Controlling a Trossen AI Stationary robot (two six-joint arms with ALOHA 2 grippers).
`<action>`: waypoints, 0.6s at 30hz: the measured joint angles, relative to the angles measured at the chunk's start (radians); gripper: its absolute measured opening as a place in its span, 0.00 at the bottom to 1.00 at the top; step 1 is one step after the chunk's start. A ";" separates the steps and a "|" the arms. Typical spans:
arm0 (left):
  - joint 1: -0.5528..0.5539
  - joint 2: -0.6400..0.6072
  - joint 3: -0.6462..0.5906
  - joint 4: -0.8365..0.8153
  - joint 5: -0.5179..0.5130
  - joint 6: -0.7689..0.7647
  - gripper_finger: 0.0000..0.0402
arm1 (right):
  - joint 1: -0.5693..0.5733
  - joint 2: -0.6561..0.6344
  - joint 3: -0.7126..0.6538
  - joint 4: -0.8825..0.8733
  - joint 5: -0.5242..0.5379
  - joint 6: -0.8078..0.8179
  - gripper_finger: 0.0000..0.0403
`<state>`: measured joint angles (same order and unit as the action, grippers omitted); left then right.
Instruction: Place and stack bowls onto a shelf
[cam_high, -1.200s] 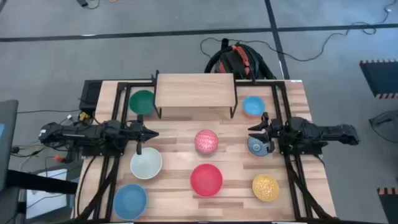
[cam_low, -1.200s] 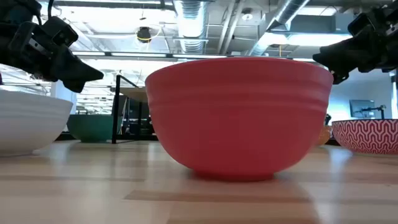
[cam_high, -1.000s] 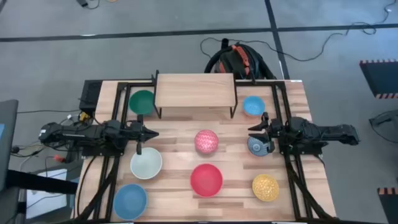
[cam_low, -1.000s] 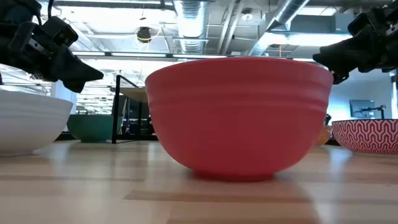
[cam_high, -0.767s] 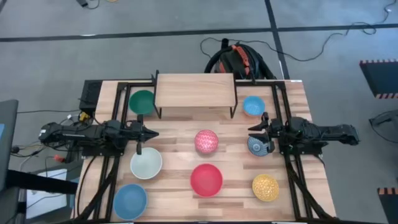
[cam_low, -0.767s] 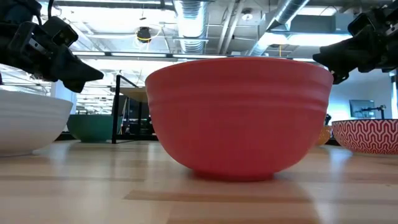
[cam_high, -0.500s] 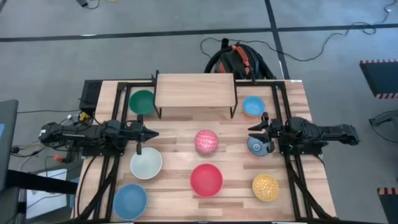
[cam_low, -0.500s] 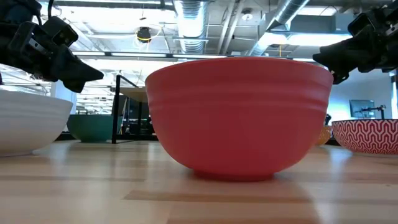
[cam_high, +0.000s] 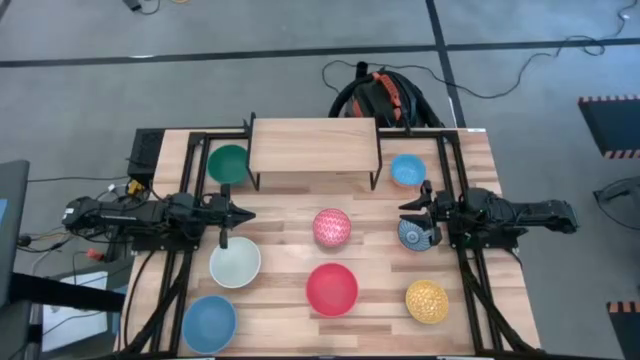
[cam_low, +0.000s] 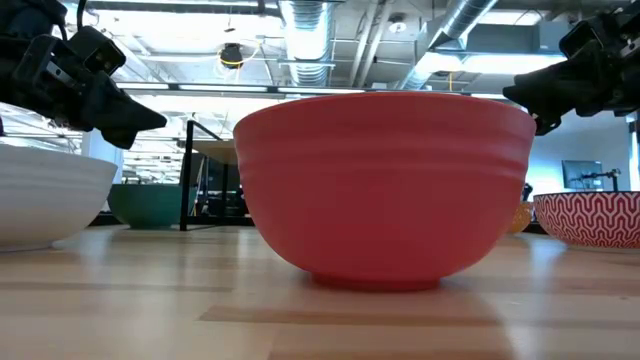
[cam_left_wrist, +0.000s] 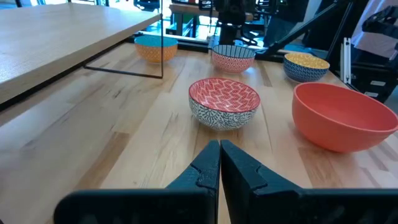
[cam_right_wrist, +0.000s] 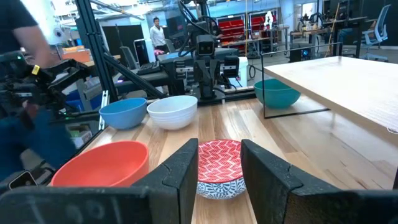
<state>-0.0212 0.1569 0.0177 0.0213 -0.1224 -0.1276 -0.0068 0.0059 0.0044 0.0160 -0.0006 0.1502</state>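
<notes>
1. Desk (cam_high: 290, 215): carries the shelf (cam_high: 313, 146) at its far edge, top bare.
2. Left end effector (cam_high: 240, 214): fingers pressed together, holding nothing. Cream-white bowl (cam_high: 235, 264) sits just beside it, green bowl (cam_high: 229, 162) near its other side by the shelf.
3. Right end effector (cam_high: 412, 218): fingers narrowly parted, empty, above a blue patterned bowl (cam_high: 413, 235).
4. Pink speckled bowl (cam_high: 332, 227) lies between both end effectors; red bowl (cam_high: 331, 288) just beside it.
</notes>
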 joint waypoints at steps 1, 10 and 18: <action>0.000 0.000 0.000 0.000 0.000 0.000 0.00 | 0.000 0.000 0.000 0.000 0.000 0.000 0.37; 0.000 0.000 0.000 0.000 0.000 0.000 0.00 | 0.000 0.000 0.000 0.000 0.000 0.000 0.37; 0.000 0.000 0.000 0.002 -0.009 -0.104 0.00 | 0.000 0.000 0.000 0.000 0.000 0.000 0.37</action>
<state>-0.0212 0.1568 0.0177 0.0228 -0.1311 -0.2319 -0.0071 0.0059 0.0045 0.0160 -0.0005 0.1501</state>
